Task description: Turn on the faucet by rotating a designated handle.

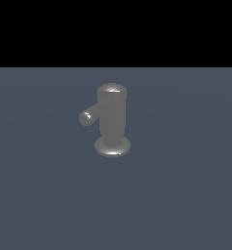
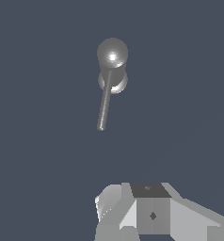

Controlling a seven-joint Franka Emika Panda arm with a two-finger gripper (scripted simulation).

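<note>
The worktop (image 1: 186,195) under me is a flat, plain slate-blue surface that fills the lower part of the exterior view and ends in a straight edge against black. In my wrist view the same worktop (image 2: 38,164) fills nearly the whole frame in one even colour, with no seams or markings that I can make out. The only thing standing directly on it is the faucet (image 1: 111,119), upright on its round flared base disc, which sits flat on the surface near the middle of the exterior view. From my wrist the faucet (image 2: 113,54) appears from above, its base showing beneath the domed top.
</note>
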